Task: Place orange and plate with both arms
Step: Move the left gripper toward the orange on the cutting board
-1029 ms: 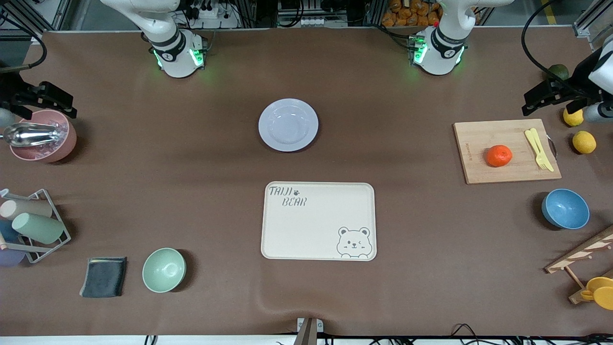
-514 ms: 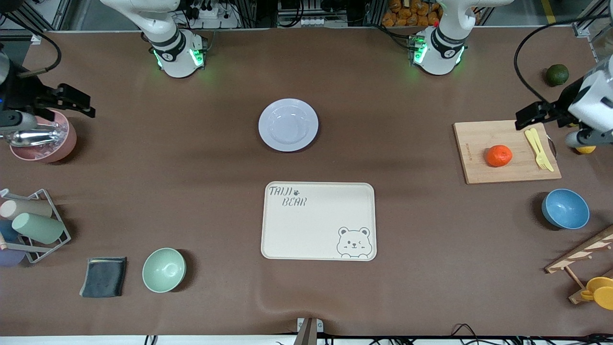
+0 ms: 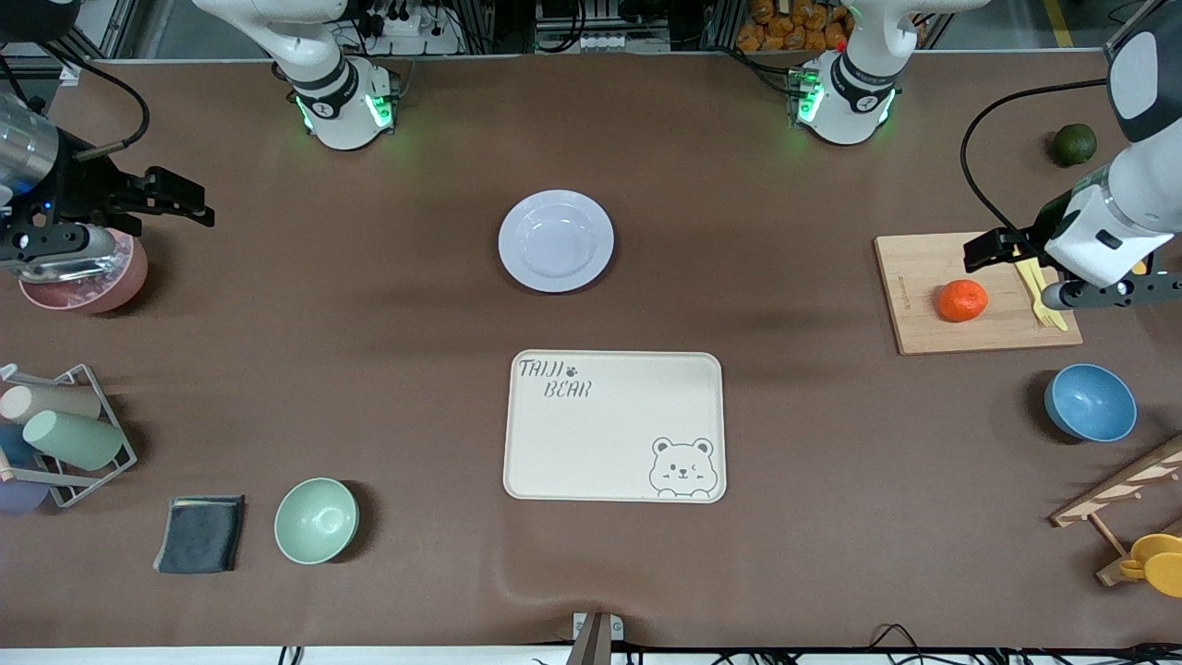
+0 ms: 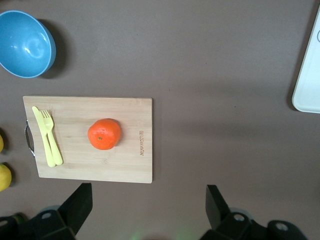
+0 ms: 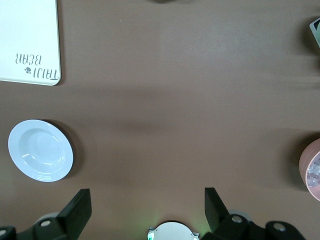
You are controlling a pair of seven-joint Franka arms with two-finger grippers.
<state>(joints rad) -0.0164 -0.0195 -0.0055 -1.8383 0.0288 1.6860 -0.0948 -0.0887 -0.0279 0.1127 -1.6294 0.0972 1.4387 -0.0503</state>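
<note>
The orange (image 3: 962,300) sits on a wooden cutting board (image 3: 923,277) toward the left arm's end of the table. In the left wrist view the orange (image 4: 104,134) is apart from the fingers. My left gripper (image 3: 1103,294) hangs high by the board's edge, open and empty (image 4: 145,210). The pale lavender plate (image 3: 556,241) lies mid-table, farther from the front camera than the bear tray. It also shows in the right wrist view (image 5: 40,150). My right gripper (image 3: 51,247) is open and empty (image 5: 145,210), high over the table by the pink bowl.
A cream bear tray (image 3: 614,425) lies mid-table. A pink bowl (image 3: 88,282), a cup rack (image 3: 55,434), a grey cloth (image 3: 200,533) and a green bowl (image 3: 316,520) are toward the right arm's end. A yellow fork and knife (image 3: 1039,286), a blue bowl (image 3: 1090,402) and a dark green fruit (image 3: 1075,144) are toward the left arm's end.
Both arms have swung inward from the table's ends. The left gripper came over the cutting board's edge. The right gripper moved off the pink bowl toward the plate.
</note>
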